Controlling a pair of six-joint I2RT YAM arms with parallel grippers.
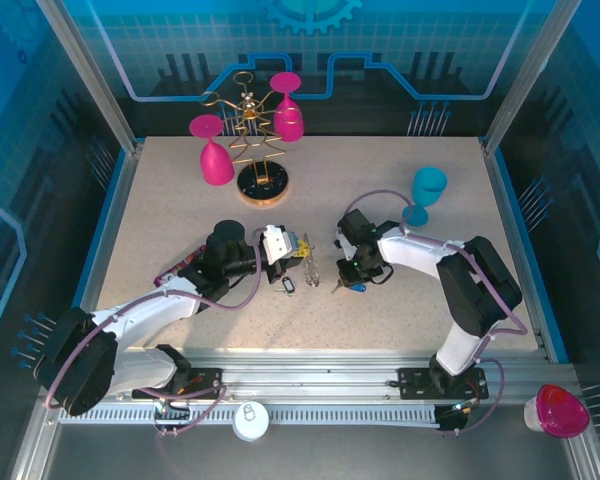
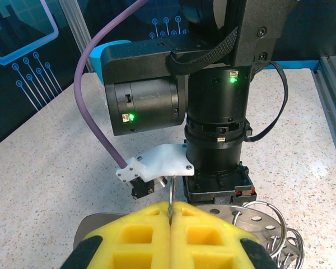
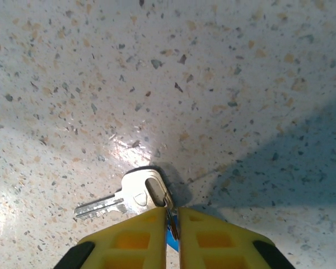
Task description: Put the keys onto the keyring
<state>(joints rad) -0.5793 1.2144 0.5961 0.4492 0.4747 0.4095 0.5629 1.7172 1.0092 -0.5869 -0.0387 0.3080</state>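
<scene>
Keyring: thin wire pinched in my left fingers, closed tight, near the middle of the table. Silver key's blue tag: its metal link between my slightly open right fingers. Silver key lies flat just beside them, long axis crosswise. The keyring lies to the left of my right fingers, close by.

the left hand pinches a thin wire of the keyring, right arm close beyond it.
</scene>
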